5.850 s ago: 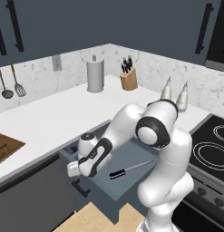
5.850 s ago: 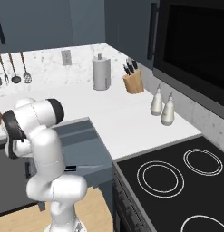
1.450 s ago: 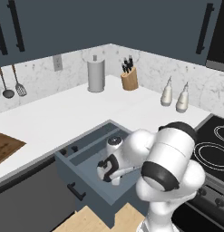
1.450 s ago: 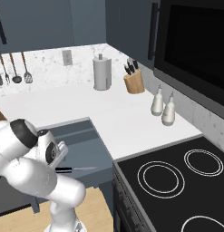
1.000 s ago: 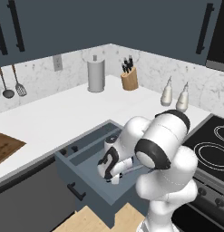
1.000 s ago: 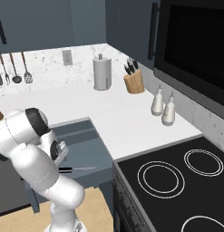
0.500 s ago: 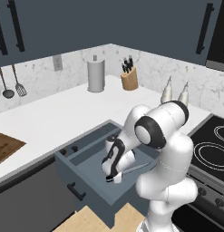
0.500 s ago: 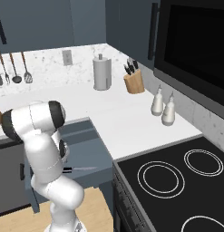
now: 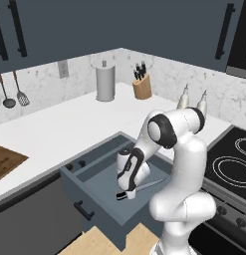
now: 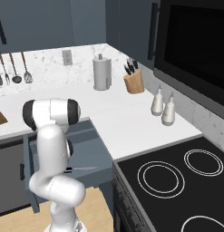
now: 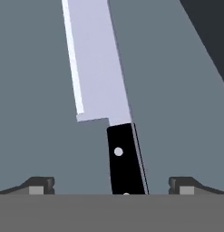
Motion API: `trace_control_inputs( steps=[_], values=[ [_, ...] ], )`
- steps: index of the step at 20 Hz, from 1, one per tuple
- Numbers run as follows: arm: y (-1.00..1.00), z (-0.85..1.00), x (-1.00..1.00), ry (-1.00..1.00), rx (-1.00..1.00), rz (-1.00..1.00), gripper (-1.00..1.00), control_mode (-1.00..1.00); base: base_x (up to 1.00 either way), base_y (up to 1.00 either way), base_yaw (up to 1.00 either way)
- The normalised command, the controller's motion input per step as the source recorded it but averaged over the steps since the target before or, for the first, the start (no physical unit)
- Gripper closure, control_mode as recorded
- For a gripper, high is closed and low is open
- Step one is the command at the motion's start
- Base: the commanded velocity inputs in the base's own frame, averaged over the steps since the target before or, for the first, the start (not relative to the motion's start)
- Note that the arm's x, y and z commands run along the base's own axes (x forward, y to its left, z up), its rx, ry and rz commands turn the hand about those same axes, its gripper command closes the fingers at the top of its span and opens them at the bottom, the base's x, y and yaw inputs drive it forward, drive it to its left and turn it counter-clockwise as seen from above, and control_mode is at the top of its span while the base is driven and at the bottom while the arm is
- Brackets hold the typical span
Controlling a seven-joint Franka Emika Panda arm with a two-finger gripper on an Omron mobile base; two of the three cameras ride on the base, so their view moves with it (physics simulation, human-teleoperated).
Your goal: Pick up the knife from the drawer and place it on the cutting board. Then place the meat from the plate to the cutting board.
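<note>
While the left base view showed the gripper (image 9: pixel 125 193) low inside the open drawer (image 9: pixel 102 199), the hand view revealed the knife (image 11: pixel 104 106) flat on the drawer floor, its black handle between spread fingertips (image 11: pixel 39 185) that touched nothing.

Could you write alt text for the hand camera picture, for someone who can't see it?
A kitchen knife with a black handle and pale silvery blade lies on the grey drawer floor, its handle between the open claw's two dark tips.
</note>
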Motion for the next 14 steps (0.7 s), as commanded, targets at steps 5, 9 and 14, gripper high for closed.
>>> trace_control_inputs(
  steps=[5, 9, 14],
  values=[
    [0.3, -0.35, 0.3, 0.01, 0.0, 0.0, -1.0, -1.0, 0.0, 0.0, 0.0],
    [0.19, -0.62, 0.23, 0.05, 0.0, 0.0, -1.0, -1.0, 0.0, 0.0, 0.0],
    [0.03, -0.68, 0.08, 0.05, 0.0, 0.0, -1.0, -1.0, 0.0, 0.0, 0.0]
  ],
)
